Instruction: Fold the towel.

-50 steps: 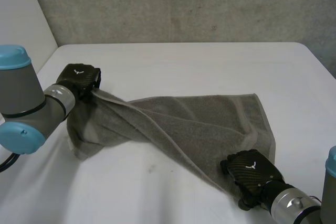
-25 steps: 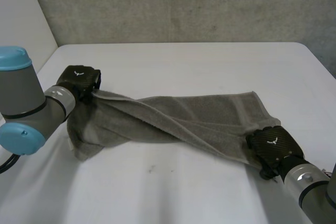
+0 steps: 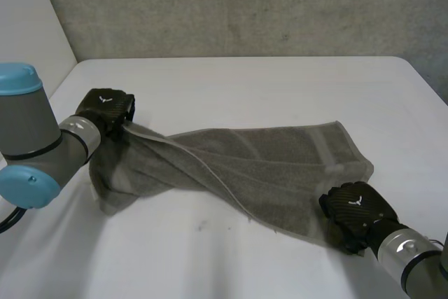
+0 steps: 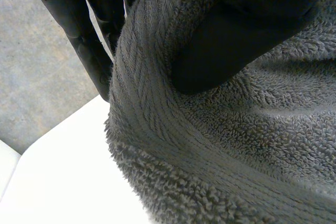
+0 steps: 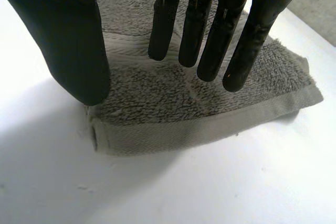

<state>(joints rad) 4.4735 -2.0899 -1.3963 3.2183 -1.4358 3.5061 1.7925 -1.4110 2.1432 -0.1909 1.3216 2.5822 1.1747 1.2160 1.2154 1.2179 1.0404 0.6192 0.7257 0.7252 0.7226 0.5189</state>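
Note:
A grey towel (image 3: 266, 162) lies twisted and rumpled across the white table (image 3: 245, 82). My left hand (image 3: 105, 108) holds its left corner lifted off the table. In the left wrist view the thumb (image 4: 231, 40) presses the towel's hem (image 4: 157, 145) against the fingers behind it. My right hand (image 3: 353, 211) is at the towel's near right corner. In the right wrist view its fingers (image 5: 210, 24) are straight and spread from the thumb, hovering over the flat corner (image 5: 173, 98) with no cloth pinched between them.
A grey wall stands behind the table's far edge. Bare tabletop lies in front of the towel and beyond it. The table's right edge (image 3: 427, 85) runs close to my right arm.
My right hand swung to the right with the towel's near right corner, then came back a little toward me; that corner now lies flat. My left hand has stayed put.

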